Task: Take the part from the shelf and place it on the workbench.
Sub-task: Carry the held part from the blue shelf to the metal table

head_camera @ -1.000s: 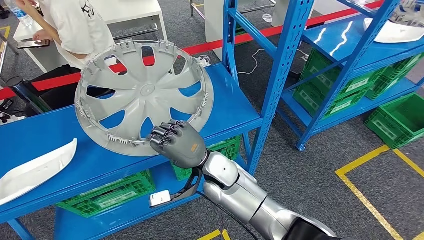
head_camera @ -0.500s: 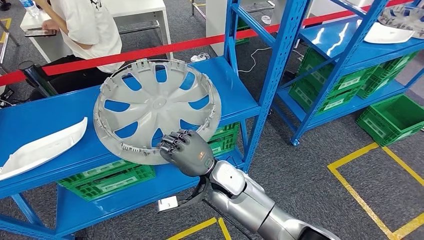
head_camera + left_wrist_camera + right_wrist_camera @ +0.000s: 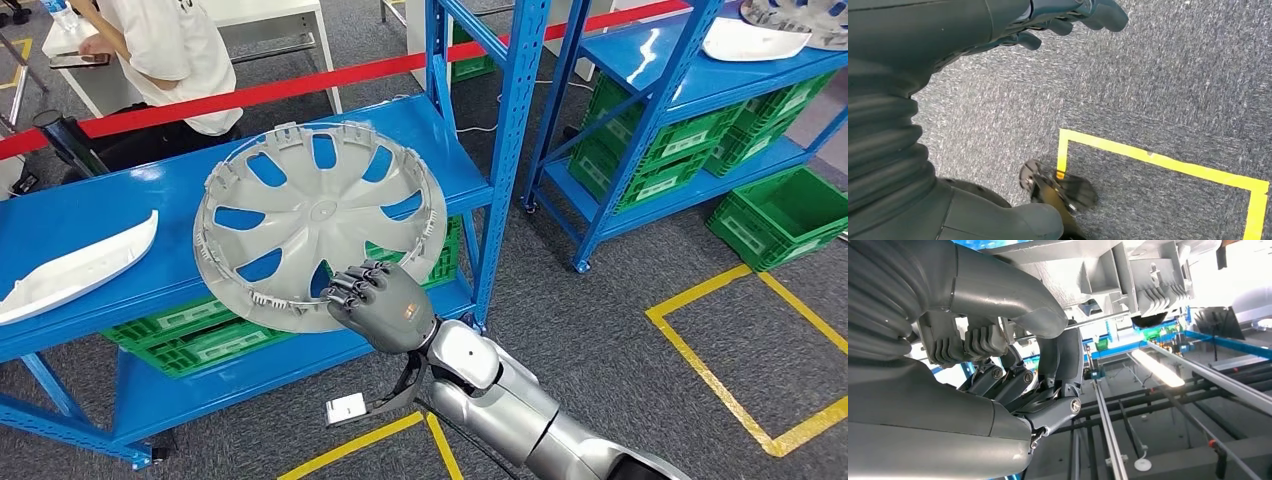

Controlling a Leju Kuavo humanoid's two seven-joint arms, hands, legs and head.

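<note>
A factory-style workshop: blue steel shelving racks (image 3: 505,130), green plastic crates (image 3: 785,225), yellow floor tape (image 3: 715,375) and a red barrier strip (image 3: 300,85).

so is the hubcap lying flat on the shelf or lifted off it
Lifted and tilted. In the head view the right hand grips the hubcap at its near rim, which juts past the blue shelf edge.

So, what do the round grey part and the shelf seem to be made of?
Wheel cover: probably moulded plastic, matt grey, with thin clip tabs along its rim. Shelf: likely painted steel, glossy blue, with perforated uprights. The right hand grips the cover's rim.
</note>
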